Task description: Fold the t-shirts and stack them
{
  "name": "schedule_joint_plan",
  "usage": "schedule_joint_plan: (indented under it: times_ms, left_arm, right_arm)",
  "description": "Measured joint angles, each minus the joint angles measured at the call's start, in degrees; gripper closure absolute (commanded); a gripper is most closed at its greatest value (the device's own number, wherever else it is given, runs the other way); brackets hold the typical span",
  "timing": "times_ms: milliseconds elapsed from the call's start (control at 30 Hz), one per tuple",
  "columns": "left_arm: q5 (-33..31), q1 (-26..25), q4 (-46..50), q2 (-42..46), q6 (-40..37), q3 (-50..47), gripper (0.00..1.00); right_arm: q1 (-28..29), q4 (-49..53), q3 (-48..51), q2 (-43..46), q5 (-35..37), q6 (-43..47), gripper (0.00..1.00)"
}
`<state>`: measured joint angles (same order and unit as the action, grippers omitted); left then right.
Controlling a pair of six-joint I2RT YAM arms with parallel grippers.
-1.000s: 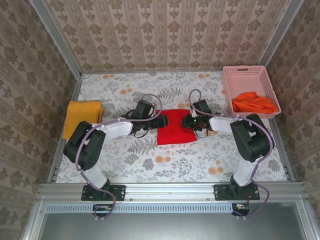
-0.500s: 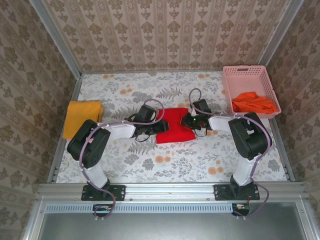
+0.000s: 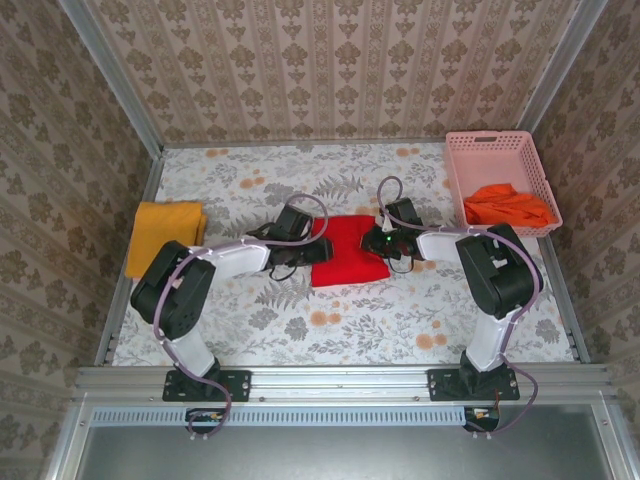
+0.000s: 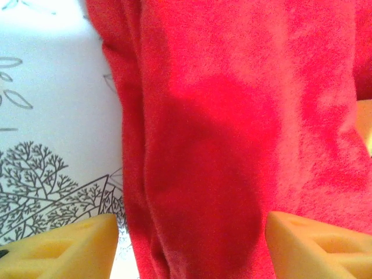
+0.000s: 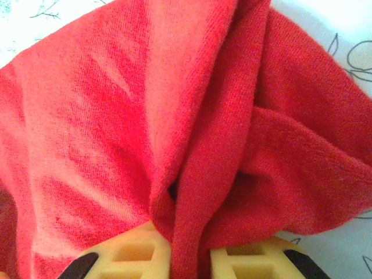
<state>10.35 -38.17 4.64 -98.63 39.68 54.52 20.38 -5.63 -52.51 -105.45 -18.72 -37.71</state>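
Note:
The red t-shirt (image 3: 348, 255) lies folded in the middle of the table. My left gripper (image 3: 318, 247) is at its left edge. In the left wrist view the gripper (image 4: 192, 250) is open. Its foam fingers (image 4: 64, 250) stand wide apart, with the shirt's folded edge (image 4: 197, 145) lying between them. My right gripper (image 3: 384, 243) is at the shirt's right edge. In the right wrist view the gripper (image 5: 189, 258) is shut on a raised fold of the red cloth (image 5: 197, 145). The mustard-yellow t-shirt (image 3: 165, 235) lies folded at the far left. The orange t-shirt (image 3: 508, 205) sits crumpled in the basket.
A pink lattice basket (image 3: 497, 137) stands at the back right corner. The table has a floral cloth (image 3: 330, 330), a metal rail along its sides and patterned walls around it. Both arms reach inward over the table's middle.
The left gripper has shifted slightly along the red shirt's left edge. The right gripper has tightened on the fold. The shirt has barely moved.

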Motion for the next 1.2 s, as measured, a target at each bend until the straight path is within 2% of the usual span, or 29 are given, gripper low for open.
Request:
schedule_joint_plan:
  times_ms: [533, 867, 1067, 1200]
  left_arm:
    - [-2.89, -0.11, 1.79, -4.02, -1.18, 3.02, 0.26]
    - [-1.31, -0.13, 0.76, -5.40, -0.87, 4.07, 0.37]
    - [-0.48, -0.57, -1.14, -6.29, -0.26, 4.07, 0.38]
    - [0.48, -0.61, -2.73, -6.64, 0.72, 4.04, 0.43]
  right_arm:
    - [0.00, -0.48, -0.28, -0.44, -0.42, 0.02, 0.83]
    - [0.00, -0.48, -0.28, -0.44, -0.44, 0.02, 0.83]
    - [0.00, -0.48, -0.28, -0.44, -0.46, 0.04, 0.83]
    - [-0.15, -0.48, -0.28, -0.44, -0.83, 0.17, 0.84]
